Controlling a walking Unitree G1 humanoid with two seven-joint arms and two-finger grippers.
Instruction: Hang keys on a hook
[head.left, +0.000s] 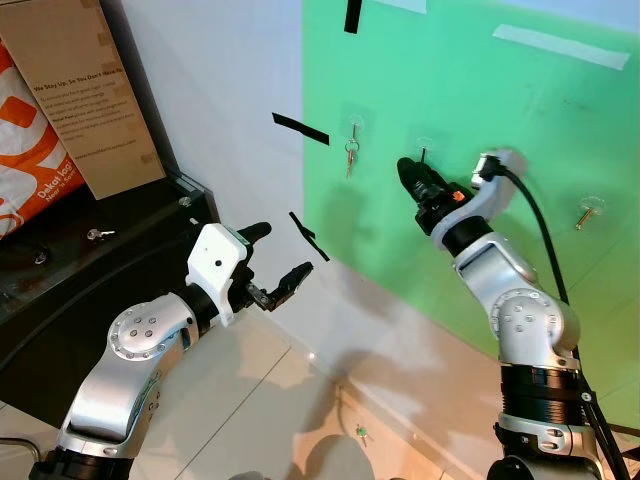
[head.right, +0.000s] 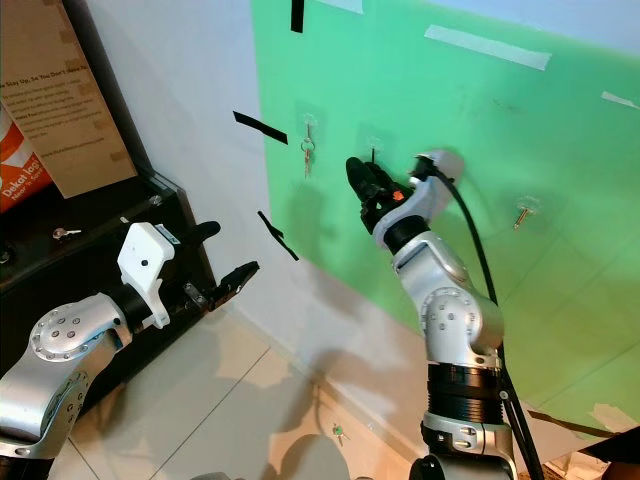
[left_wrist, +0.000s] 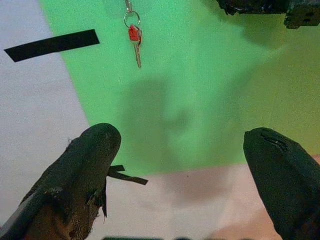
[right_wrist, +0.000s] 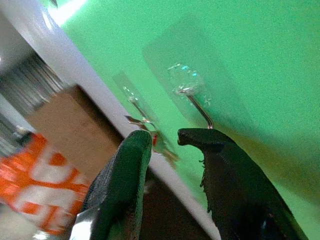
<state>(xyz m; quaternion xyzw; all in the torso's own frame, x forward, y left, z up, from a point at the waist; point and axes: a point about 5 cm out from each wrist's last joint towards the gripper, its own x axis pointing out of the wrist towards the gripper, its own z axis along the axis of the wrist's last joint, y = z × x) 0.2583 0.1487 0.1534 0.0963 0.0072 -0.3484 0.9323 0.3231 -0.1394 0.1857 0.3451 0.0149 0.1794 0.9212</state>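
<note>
Three clear hooks dot the green wall; one bunch of keys (head.left: 351, 155), silver with a red tag, hangs on the leftmost hook (head.left: 354, 124). Right gripper (head.left: 407, 172) stands narrowly parted beside the middle hook (head.left: 424, 148); left gripper (head.left: 277, 257) gapes wide, empty.

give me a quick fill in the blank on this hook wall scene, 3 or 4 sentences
1. The key with the red head hangs from a hook on the ____ wall panel.
2. The right gripper is raised close to the ____ of the three hooks.
3. The left gripper has its fingers ____ and holds nothing.
4. Another key lies on the ____ cabinet.

Missing words: green; middle; open; black
</note>
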